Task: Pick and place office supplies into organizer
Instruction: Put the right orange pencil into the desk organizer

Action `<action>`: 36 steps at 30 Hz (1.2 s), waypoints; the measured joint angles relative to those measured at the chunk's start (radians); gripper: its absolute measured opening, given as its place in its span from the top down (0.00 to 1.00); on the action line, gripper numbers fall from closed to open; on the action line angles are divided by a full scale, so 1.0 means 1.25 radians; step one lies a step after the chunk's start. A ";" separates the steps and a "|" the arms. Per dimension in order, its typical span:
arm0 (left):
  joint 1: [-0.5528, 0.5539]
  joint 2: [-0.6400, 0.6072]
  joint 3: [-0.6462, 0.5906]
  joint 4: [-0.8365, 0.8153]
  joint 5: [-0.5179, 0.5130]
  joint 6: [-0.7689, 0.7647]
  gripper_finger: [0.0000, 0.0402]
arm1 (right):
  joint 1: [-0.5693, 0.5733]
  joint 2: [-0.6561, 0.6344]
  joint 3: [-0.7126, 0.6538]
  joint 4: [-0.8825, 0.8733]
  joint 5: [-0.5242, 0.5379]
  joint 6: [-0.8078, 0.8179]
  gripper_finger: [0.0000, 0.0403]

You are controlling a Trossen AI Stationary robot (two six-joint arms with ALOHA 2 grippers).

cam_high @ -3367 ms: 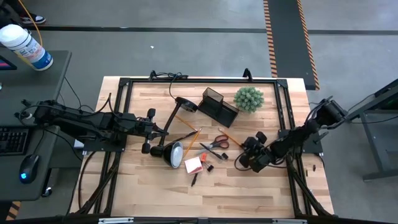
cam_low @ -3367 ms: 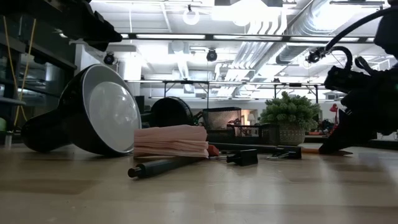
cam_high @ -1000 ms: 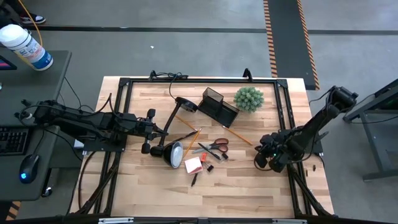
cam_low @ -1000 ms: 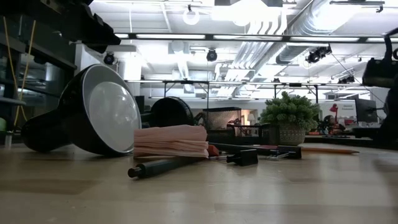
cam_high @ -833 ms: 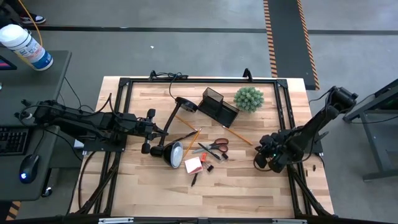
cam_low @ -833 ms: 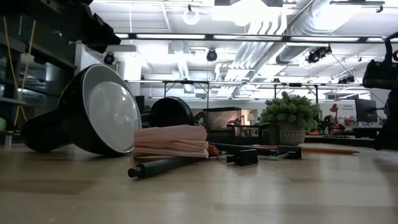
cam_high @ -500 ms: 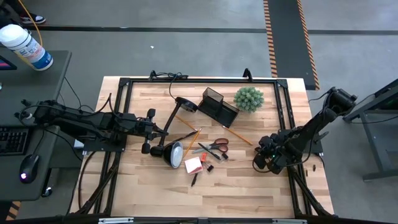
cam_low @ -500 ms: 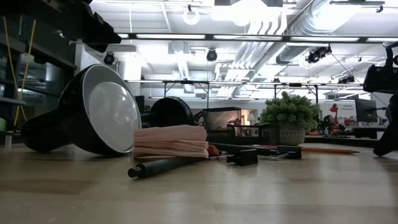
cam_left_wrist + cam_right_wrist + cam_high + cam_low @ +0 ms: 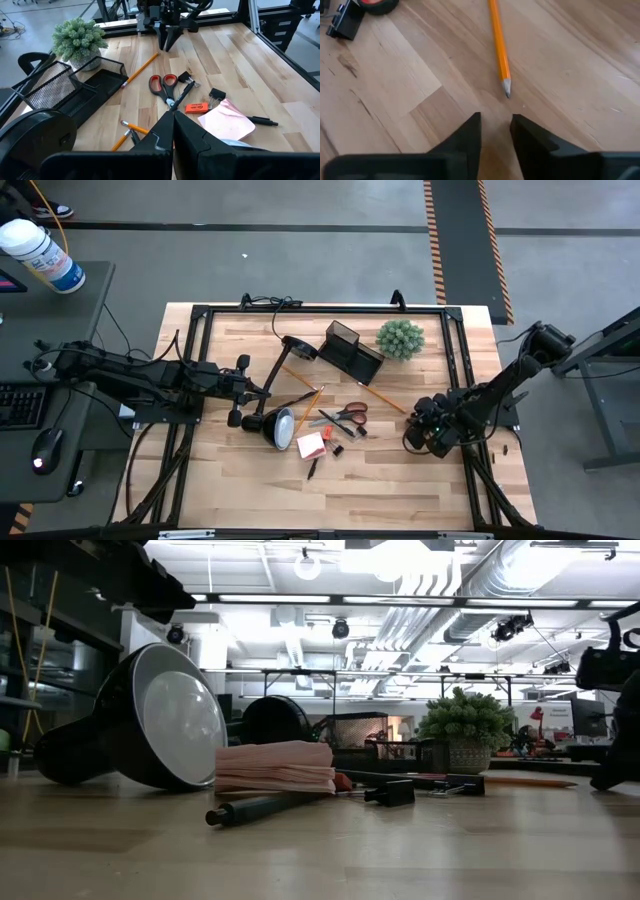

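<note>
A yellow-orange pencil (image 9: 498,45) lies flat on the wooden table, its point (image 9: 506,92) just ahead of my right gripper (image 9: 495,120). That gripper is open, tilts down close to the table at the right (image 9: 410,442) and touches nothing. Red-and-black-handled scissors (image 9: 345,415), a pink sticky-note pad (image 9: 312,444), a black pen (image 9: 313,468) and small binder clips (image 9: 216,94) lie in the middle. The dark organizer (image 9: 350,348) stands at the far side. My left gripper (image 9: 173,116) is shut and waits above the table's left part.
A black desk lamp (image 9: 275,425) lies on its side left of the supplies, its cord running to the far edge. A green spiky plant (image 9: 400,338) stands beside the organizer. Two more pencils (image 9: 305,398) lie near the lamp. A black frame (image 9: 455,350) borders the table.
My right gripper has edged a little toward the table's right, back from the pencil's point. The supplies and my left arm have kept still.
</note>
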 joint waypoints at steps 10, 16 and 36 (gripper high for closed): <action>0.000 0.000 0.000 0.000 0.000 0.007 1.00 | -0.036 0.002 -0.004 0.009 0.033 -0.049 0.70; 0.000 0.000 0.000 -0.001 0.000 0.007 1.00 | -0.049 0.002 -0.004 0.009 0.046 -0.066 0.72; 0.000 0.000 0.000 -0.001 0.000 0.007 1.00 | -0.088 0.065 0.000 0.058 0.034 -0.069 0.71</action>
